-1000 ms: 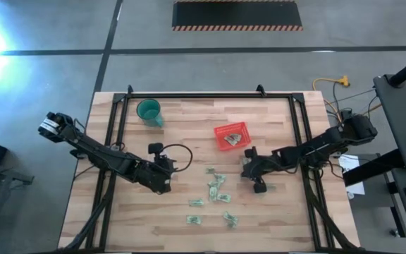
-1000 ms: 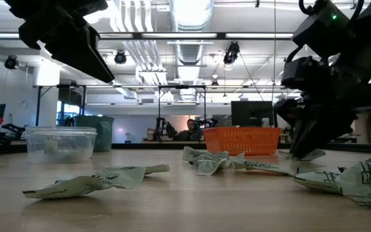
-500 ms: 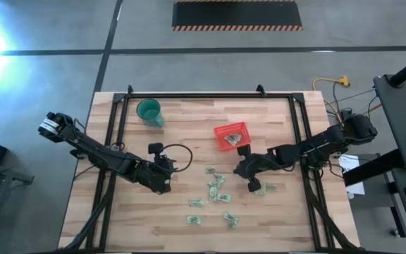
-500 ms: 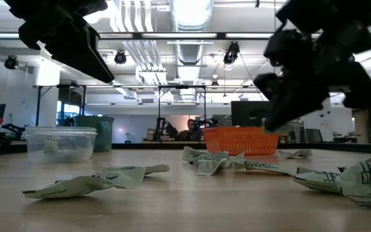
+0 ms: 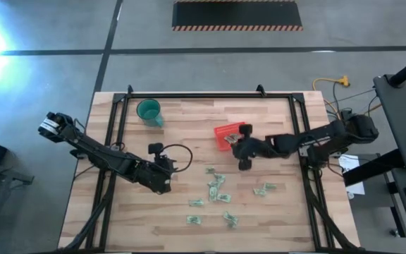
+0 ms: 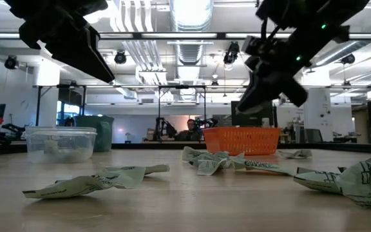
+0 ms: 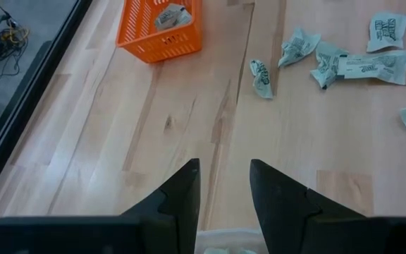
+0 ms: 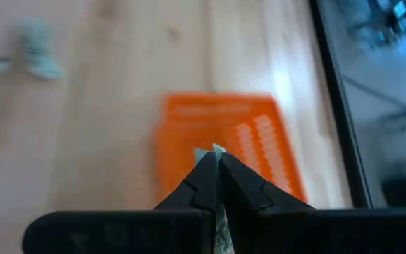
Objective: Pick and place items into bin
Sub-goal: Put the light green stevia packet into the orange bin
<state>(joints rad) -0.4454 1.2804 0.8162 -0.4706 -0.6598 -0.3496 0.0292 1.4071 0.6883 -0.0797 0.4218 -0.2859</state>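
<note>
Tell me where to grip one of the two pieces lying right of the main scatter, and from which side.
Take one piece across its narrow width, coming straight down from above: it lies flat and crumpled on the table, with the other piece right against it. The right gripper, nearest, already pinches a piece by the red basket.

The small green and white pieces on the table have dark print on them. The print is too small to read. No other words or numbers can be read.

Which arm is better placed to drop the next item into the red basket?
The right arm. Its gripper is shut on a pale item right beside the red basket, while the left gripper sits farther away, open.
</note>
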